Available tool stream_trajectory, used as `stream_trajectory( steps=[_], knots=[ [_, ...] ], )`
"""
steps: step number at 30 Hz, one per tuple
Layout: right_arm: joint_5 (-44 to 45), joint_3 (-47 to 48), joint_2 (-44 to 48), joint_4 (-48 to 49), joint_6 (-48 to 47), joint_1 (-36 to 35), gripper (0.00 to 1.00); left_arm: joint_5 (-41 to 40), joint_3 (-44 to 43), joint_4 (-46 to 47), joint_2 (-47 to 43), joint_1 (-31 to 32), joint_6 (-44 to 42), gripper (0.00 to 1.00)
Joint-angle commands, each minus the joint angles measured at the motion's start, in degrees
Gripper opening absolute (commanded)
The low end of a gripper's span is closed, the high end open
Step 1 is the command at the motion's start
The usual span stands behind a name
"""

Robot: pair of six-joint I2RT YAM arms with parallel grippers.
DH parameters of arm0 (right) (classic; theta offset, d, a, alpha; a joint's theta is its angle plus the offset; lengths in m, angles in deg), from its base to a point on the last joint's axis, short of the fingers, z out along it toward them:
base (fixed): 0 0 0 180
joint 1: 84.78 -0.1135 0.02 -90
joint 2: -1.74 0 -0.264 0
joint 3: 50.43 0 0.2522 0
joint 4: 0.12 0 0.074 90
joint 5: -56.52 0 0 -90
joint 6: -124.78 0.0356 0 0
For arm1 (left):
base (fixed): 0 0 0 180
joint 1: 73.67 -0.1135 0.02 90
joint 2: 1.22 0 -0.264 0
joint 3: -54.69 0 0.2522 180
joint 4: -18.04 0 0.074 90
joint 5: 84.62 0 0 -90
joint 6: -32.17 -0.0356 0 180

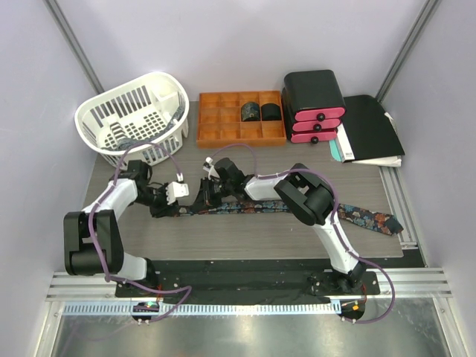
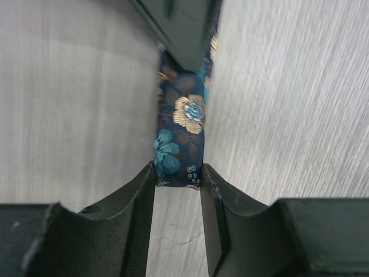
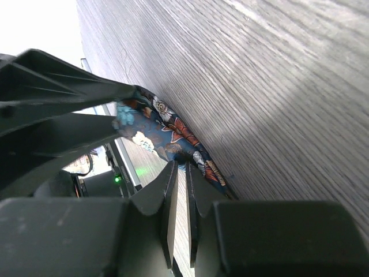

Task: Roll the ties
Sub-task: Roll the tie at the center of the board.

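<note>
Between the fingertips of the left hand [image 2: 177, 176], just off the grey wood-grain desk [image 1: 260, 242], is the narrow end of a long dark navy fabric tie [image 2: 180, 130] printed with blue, tan and red flowers. That hand's fingers [image 2: 138, 202] stand apart, one tip at each edge of the tie. I cannot tell whether they squeeze it.

Just to the right of the left hand, the right hand [image 3: 180, 170] rests on the same tie. Its fingers are drawn almost together with only a thin slit between them, and their tips are against the cloth.

From there the tie runs under the right arm, and its wide end lies well away from both hands on that arm's side.

Beyond both hands sits an orange compartment tray [image 1: 223, 135] holding two small dark rolled ties [image 1: 251, 111]. Beyond the left hand stands a white slatted plastic basket [image 1: 97, 119]. Beyond the right hand are a black drawer unit with pink fronts [image 1: 316, 111] and a black folder [image 1: 372, 126].
</note>
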Motion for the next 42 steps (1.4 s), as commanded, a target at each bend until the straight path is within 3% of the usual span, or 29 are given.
stream_trajectory(
  steps=[1, 15, 26, 33, 42],
  knots=[
    [2.70, 1.04, -2.17, -3.42, -0.64, 0.08, 0.17, 5.49, -5.56, -2.72, -2.52, 1.59, 2.76, 0.36],
    [2.00, 0.43, -0.59, -2.37, -0.64, 0.61, 0.18, 7.60, -8.81, 3.69, 4.24, 15.83, 12.43, 0.27],
    [-0.02, -4.23, 8.72, -2.54, 1.12, 3.69, 0.27, 4.26, -9.43, 2.99, 7.58, 16.45, 10.50, 0.27],
    [-2.75, -5.28, 11.36, -3.51, 1.29, 5.97, 0.28, 4.08, -10.22, 3.25, 8.47, 16.54, 11.73, 0.28],
    [-4.68, -7.66, 9.35, 4.83, 6.47, 6.06, 0.31, 2.51, -11.71, 7.29, 9.87, 19.17, 16.65, 0.32]
  ],
)
